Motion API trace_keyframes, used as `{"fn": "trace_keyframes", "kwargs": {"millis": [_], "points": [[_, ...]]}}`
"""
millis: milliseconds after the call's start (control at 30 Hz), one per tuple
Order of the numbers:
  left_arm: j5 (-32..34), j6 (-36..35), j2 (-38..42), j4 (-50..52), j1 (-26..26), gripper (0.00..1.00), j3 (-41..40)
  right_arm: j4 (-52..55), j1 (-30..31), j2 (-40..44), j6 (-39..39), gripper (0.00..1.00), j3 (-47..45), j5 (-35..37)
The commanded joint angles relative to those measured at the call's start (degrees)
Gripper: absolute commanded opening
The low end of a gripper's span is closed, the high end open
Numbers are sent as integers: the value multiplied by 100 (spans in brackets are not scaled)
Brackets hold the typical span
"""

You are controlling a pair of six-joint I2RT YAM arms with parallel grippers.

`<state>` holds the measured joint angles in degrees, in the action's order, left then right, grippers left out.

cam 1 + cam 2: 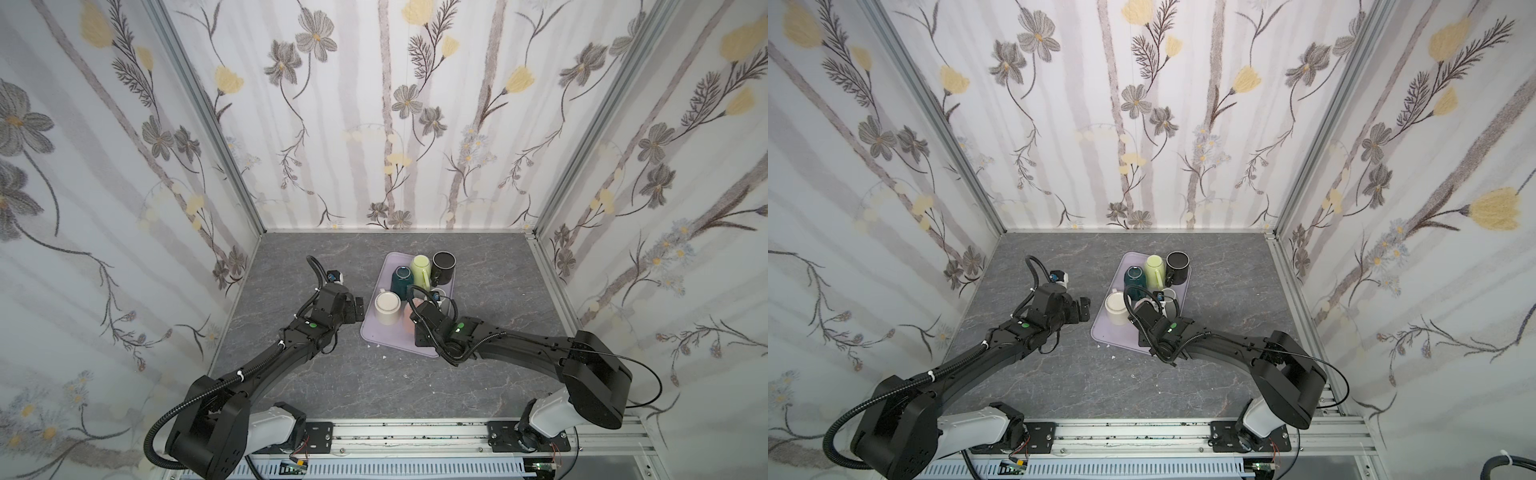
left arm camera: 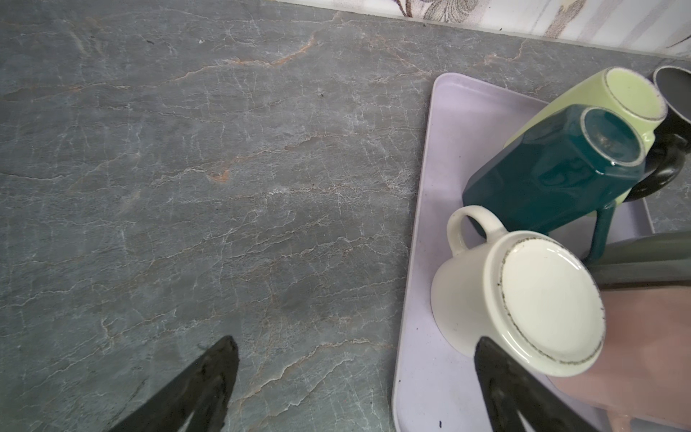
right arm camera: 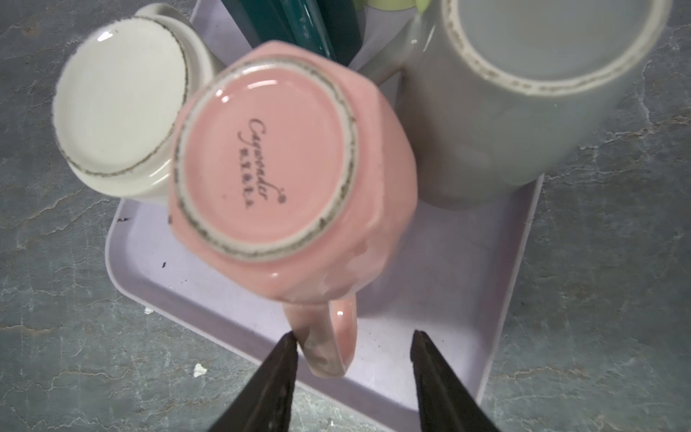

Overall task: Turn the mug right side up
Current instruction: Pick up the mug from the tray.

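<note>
A pink mug [image 3: 269, 161] stands upside down on the near part of the lilac tray [image 3: 448, 299], base up. Its handle [image 3: 329, 336] points toward my right gripper [image 3: 354, 336]. The jaws are open around the handle: one finger touches its outer side, the other stands well apart. In a top view only a bit of the pink mug [image 1: 409, 318] shows under the right wrist. My left gripper [image 2: 355, 341] is wide open at the tray's left edge, one finger over the table, the other beside a white mug [image 2: 538, 306], holding nothing.
Also upside down on the tray are the white mug [image 1: 387, 306], a teal mug [image 1: 401, 277], a light green mug [image 1: 420, 266] and a grey mug [image 3: 523, 93]. A black mug [image 1: 443, 266] at the far right corner shows its opening. Grey marble table [image 1: 291, 257] surrounds the tray.
</note>
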<state>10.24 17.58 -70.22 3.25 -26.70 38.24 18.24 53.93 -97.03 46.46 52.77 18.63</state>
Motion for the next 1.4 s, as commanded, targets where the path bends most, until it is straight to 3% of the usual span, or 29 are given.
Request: {"fn": "trace_keyframes", "kwargs": {"millis": [0,167,900,1167,1367], "points": [[-32,79,-18,-113,-2,100,25,43,3,-27,65,51,57,149],[-83,111,-40,-147,-4,100,17,66,-7,-215,-2,43,149,102],[-268,118,-177,-239,-2,100,19,83,-136,-701,-215,33,493,-127],[-268,124,-296,-253,-2,100,27,107,-201,-703,-242,20,497,-131],[-308,122,-334,-262,-2,100,33,118,-239,-721,-259,17,497,-164]]}}
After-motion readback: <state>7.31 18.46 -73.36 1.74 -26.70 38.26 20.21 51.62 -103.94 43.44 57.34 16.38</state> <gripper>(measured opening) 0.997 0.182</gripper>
